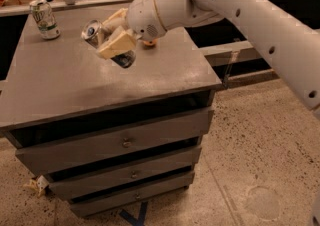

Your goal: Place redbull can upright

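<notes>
The redbull can (96,34) is a slim silver-and-blue can held tilted, its silver top pointing up and left and its blue end (125,60) down and right. My gripper (116,36) is shut on its middle with tan fingers (117,45) and holds it above the grey cabinet top (70,85), over the middle of the far half. The white arm comes in from the upper right.
A white-and-green can (44,18) stands upright at the far left corner of the cabinet top. A small orange fruit (149,45) peeks from under the wrist. The cabinet has three drawers (125,142) in front. A shelf edge runs behind it.
</notes>
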{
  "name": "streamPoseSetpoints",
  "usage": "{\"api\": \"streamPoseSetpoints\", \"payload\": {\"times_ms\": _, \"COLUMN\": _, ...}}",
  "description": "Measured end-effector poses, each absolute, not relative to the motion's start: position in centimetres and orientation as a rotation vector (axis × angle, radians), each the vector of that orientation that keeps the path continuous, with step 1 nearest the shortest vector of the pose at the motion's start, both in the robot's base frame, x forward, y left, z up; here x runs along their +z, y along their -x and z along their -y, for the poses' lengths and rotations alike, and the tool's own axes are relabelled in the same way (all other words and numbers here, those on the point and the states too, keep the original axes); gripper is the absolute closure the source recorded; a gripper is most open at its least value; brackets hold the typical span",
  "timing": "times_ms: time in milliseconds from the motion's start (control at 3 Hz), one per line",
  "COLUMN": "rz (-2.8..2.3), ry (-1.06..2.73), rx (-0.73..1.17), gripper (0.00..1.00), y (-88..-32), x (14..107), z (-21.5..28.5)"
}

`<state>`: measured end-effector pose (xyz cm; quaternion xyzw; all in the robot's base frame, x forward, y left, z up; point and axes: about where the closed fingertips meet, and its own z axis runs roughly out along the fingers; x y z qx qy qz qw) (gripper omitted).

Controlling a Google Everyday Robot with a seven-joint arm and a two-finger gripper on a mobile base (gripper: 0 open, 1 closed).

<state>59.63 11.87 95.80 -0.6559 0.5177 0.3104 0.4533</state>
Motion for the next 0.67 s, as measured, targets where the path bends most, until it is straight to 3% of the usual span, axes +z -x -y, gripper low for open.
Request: {"api": "streamPoseSetpoints", "payload": {"times_ms": 667, "rz": -1.292, "ry": 1.405, "rx": 0.699, "gripper": 1.0, "y": -62.3, "x": 94.1, "z": -14.2}}
